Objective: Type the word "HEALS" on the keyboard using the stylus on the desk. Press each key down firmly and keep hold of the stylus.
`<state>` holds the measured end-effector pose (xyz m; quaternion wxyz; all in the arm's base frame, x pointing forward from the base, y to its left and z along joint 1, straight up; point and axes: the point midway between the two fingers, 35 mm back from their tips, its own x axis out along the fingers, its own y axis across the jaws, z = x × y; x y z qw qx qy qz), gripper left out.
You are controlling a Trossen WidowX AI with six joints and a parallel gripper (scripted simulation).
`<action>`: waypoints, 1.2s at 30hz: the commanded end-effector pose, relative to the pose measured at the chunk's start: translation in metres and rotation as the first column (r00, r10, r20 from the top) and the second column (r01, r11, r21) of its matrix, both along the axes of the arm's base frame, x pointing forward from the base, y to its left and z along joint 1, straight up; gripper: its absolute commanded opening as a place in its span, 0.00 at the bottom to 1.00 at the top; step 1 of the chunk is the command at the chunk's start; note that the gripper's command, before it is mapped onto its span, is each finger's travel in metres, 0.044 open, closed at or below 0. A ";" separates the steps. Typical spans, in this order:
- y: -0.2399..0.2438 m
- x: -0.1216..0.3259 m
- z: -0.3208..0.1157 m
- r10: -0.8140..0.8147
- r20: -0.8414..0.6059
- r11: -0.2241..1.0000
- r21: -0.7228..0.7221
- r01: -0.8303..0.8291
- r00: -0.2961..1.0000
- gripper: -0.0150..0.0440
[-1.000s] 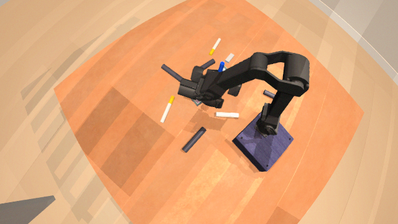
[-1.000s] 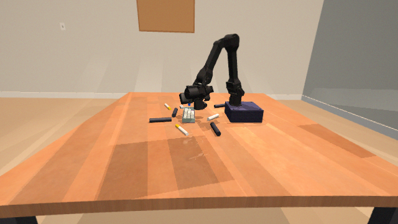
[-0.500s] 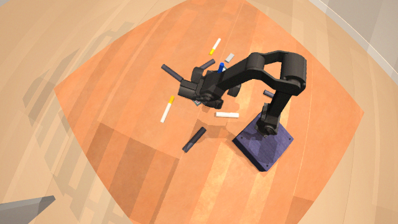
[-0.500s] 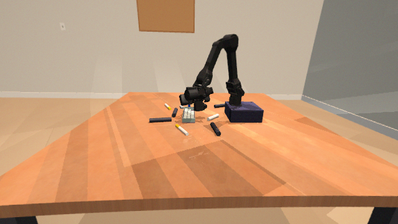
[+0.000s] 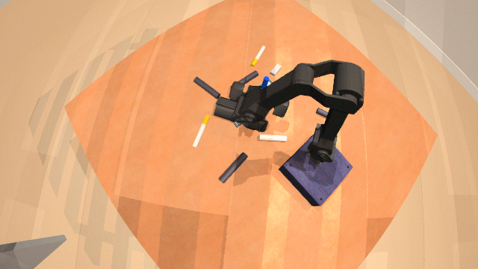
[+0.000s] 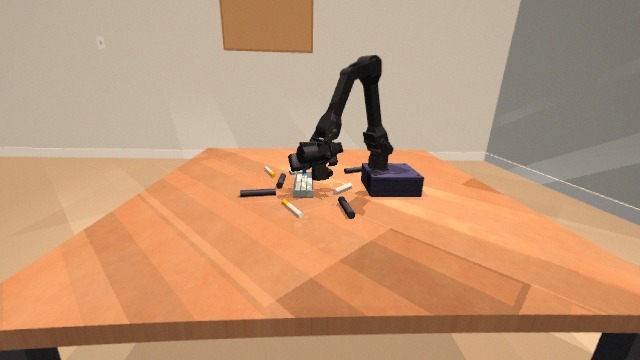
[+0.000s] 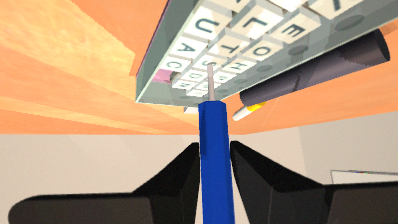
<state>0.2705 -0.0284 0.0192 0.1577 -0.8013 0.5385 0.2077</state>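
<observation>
My gripper (image 7: 214,148) is shut on the blue stylus (image 5: 265,83) (image 6: 304,172) (image 7: 215,165), whose thin pale tip points at the keyboard (image 6: 303,194) (image 7: 150,98). In the wrist view the tip overlaps the S key (image 7: 204,63). Whether it touches or presses the key cannot be told. The A key (image 7: 185,48) is left of the tip, the H key (image 7: 239,65) right of it, and the L key (image 7: 257,22) and E key (image 7: 291,31) are higher in the view. The arm hides most of the keyboard in the top view.
A dark cylinder (image 5: 249,77) (image 7: 320,67) lies close beside the keyboard. Other dark cylinders (image 5: 206,87) (image 5: 233,167), yellow-and-white sticks (image 5: 201,131) (image 5: 258,56), a white stick (image 5: 272,137) and a small white block (image 5: 275,69) lie around it. The purple arm base (image 5: 321,187) (image 6: 395,186) is on the right.
</observation>
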 end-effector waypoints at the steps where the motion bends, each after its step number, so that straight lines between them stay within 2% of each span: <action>1: 0.000 0.000 -0.002 0.002 -0.002 1.000 -0.004 -0.002 1.000 0.39; 16: 0.000 0.000 -0.003 0.002 -0.002 1.000 -0.004 -0.002 1.000 0.39; 27: -0.001 -0.001 0.033 0.002 -0.001 1.000 -0.004 -0.002 1.000 0.39; 36: -0.001 -0.001 0.034 0.002 -0.001 1.000 -0.004 -0.002 1.000 0.39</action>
